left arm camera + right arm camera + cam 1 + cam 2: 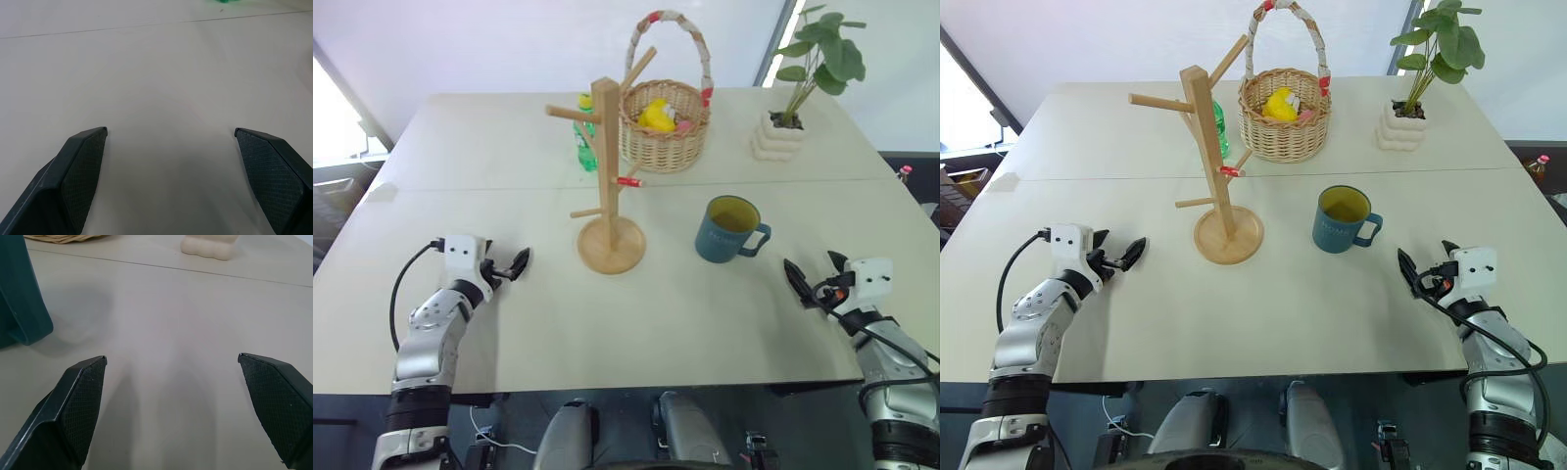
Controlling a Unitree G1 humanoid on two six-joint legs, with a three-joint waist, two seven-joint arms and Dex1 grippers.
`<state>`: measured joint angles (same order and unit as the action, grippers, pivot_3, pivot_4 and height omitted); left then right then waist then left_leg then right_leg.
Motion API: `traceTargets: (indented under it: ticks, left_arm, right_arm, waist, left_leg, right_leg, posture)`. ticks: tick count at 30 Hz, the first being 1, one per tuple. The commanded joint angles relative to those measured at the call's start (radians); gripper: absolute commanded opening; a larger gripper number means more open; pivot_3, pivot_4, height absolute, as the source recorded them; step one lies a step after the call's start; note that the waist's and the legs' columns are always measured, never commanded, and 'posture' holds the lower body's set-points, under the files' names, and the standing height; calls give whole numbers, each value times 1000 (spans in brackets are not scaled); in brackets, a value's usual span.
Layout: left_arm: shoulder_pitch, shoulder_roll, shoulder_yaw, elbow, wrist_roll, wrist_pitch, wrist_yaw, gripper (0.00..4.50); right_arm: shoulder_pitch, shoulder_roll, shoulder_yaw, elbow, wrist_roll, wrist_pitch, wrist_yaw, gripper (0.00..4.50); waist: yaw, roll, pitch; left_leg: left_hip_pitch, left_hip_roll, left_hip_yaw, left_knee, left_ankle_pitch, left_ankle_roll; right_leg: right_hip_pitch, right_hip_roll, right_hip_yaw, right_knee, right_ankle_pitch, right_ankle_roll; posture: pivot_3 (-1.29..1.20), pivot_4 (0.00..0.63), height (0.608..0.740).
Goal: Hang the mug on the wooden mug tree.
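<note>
Mug stands upright on the bench, right of the wooden mug tree and apart from it, handle toward the right claw; its lettering is too faint to read. Both claws are released and empty, the left claw resting low near the tree's base. The tree partly hides a green bottle; the basket leaves its yellow contents plainly visible.

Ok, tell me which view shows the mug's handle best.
The left eye view: the mug stands whole and upright on the table, its handle turned toward the right gripper. The right eye view shows nearly the same. The right wrist view catches a cropped teal part at the edge, including some of the loop. The left wrist view gives table surface.
</note>
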<state>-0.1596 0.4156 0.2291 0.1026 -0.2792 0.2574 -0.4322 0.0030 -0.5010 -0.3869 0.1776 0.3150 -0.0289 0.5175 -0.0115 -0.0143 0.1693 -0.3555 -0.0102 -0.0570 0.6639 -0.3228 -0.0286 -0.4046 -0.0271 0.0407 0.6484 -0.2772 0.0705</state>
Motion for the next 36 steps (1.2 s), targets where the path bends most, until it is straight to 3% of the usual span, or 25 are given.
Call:
traceTargets:
  ticks: [1, 8, 13, 22, 28, 36]
  left_arm:
    - [7, 6, 13, -31, -5, -14, -3, 4500]
    - [20, 4, 6, -53, -23, -7, -29, 4500]
    - [64, 12, -35, -160, -86, 23, -139, 4500]
    - [123, 110, -270, -451, -180, 133, -425, 4500]
    - [40, 94, -405, -491, -147, 139, -463, 4500]
    - [-4, 77, -450, -497, -136, 140, -456, 4500]
  right_arm:
    - [-8, -15, -12, -13, -1, -23, 4, 4466]
    - [6, -14, -17, -35, 4, -20, 6, 4466]
    - [52, -13, -14, -107, 23, 9, 17, 4466]
    - [179, -11, 40, -332, 53, 103, 84, 4466]
    - [135, 72, 70, -370, 5, 91, -36, 4466]
    - [55, 133, 94, -303, -44, 64, -119, 4466]
  waist:
    - [0, 0, 0]
    - [0, 0, 0]
    - [1, 0, 0]
    - [0, 1, 0]
    - [-1, 1, 0]
    - [-1, 1, -1]
  left_leg:
    - [0, 0, 0, 0, 0, 0]
    - [0, 0, 0, 0, 0, 0]
    - [0, 0, 0, 0, 0, 0]
    - [0, 0, 0, 0, 0, 0]
    - [0, 0, 0, 0, 0, 0]
    - [0, 0, 0, 0, 0, 0]
  right_leg:
    - [0, 0, 0, 0, 0, 0]
    - [0, 0, 0, 0, 0, 0]
    - [0, 0, 0, 0, 0, 0]
    - [1, -1, 0, -1, 0, -1]
    - [1, 0, 0, -1, 0, -1]
    - [0, 1, 0, -1, 0, -1]
  posture:
    - [0, 150, 740]
    - [0, 150, 740]
    - [0, 150, 740]
    - [0, 150, 740]
    - [0, 150, 740]
    - [0, 150, 740]
